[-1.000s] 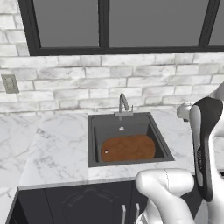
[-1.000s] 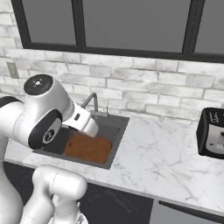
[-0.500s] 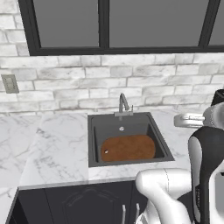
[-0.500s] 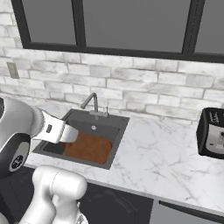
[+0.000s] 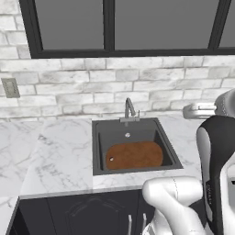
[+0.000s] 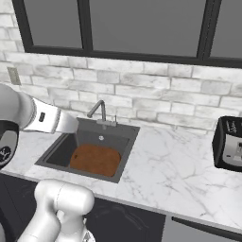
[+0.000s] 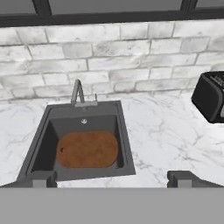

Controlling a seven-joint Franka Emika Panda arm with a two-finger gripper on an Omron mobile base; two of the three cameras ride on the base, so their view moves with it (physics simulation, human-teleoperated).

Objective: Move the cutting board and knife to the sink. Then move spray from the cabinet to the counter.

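The table (image 5: 59, 160) is white marble with grey veins, running under a pale brick wall (image 5: 92, 87) and dark-framed windows (image 6: 142, 28). Dark cabinet fronts (image 5: 78, 215) sit below its edge.

The sink (image 5: 98, 151) is a square black basin set into the table, with a curved grey faucet (image 5: 130, 109) at its back rim. The board (image 5: 134, 155) lies flat on the bottom of the sink, brown and oval, filling most of the basin floor toward the near side; a small hole shows at one end.

A dark toaster (image 6: 229, 144) stands on the table well apart from the sink, toward the right.

In the hand view the pincer (image 7: 113, 179) hangs above the near rim of the sink, looking down over basin and table. Its two dark fingertips (image 7: 180, 178) stand spread as wide as they go, with nothing between them and touching nothing.
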